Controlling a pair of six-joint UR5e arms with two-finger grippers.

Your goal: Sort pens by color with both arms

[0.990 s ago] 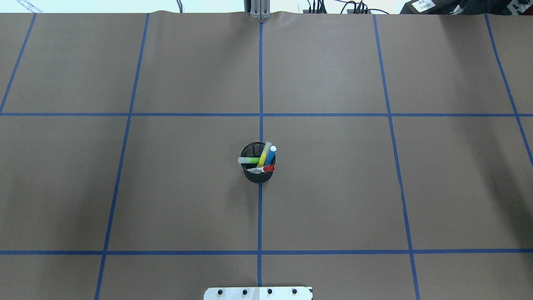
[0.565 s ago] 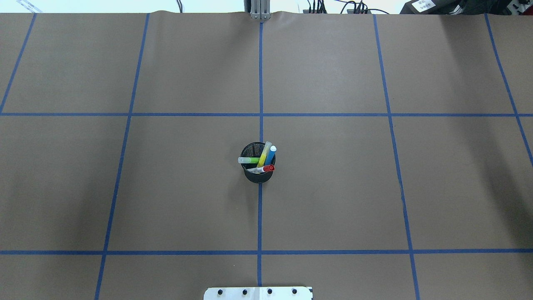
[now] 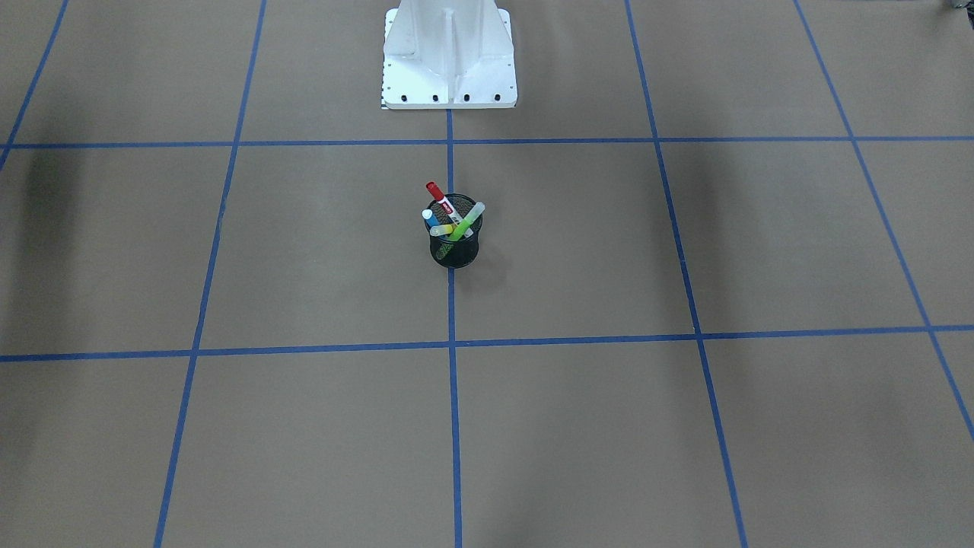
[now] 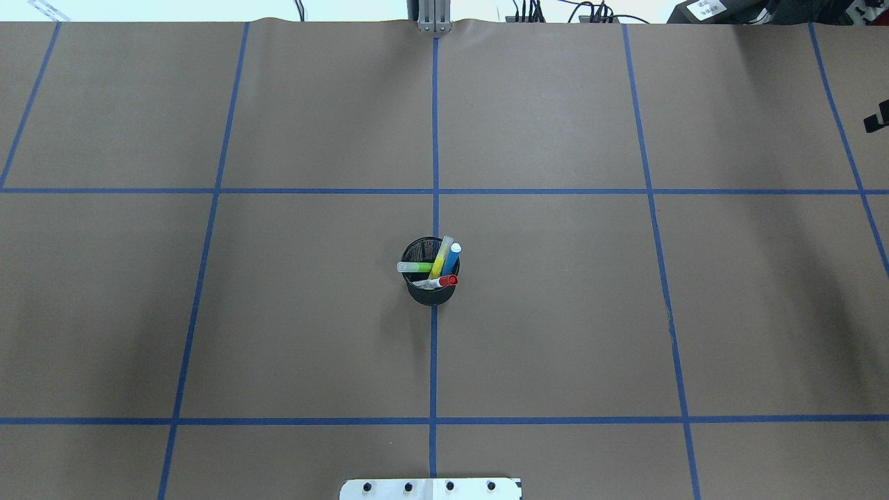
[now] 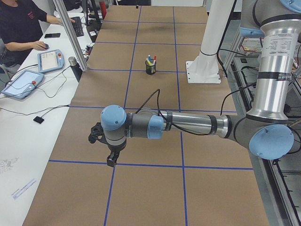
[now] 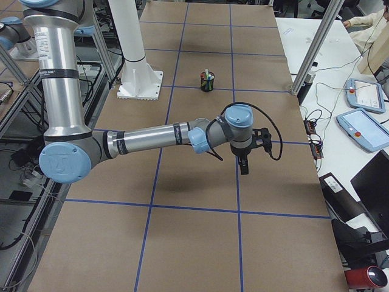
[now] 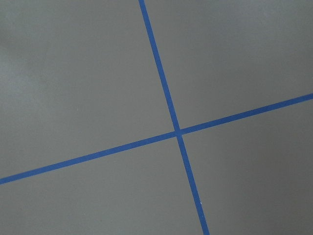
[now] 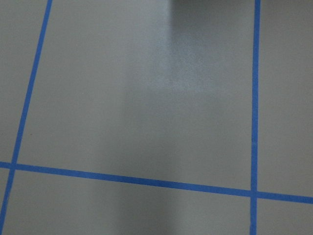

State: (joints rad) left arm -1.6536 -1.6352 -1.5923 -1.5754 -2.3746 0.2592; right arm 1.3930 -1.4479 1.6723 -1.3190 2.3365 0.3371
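At the left end of the table (image 4: 278,312) the left arm (image 5: 188,125) reaches out low and level over the brown paper, and the left gripper (image 5: 111,161) hangs above a crossing of the blue tape lines (image 4: 434,361), pointing down. It shows only from the side, so one cannot tell if its jaws are apart or together; nothing is seen in it. In the middle of the table, on the centre tape line and in front of the white pedestal (image 3: 449,53), stands the black mesh cup (image 4: 430,295) with all four pens inside. The green pen (image 4: 417,267) leans to the left over the rim, the yellow pen (image 4: 441,257) and the blue pen (image 4: 452,260) lean away from the robot, side by side, and the red-capped white pen (image 4: 436,282) lies across the near rim with its cap to the right. Well apart from the cup, at the right end, the right arm (image 6: 152,135) is stretched out in the same way. The right gripper (image 6: 244,167) points down over bare paper near a tape line, and its state also cannot be told.
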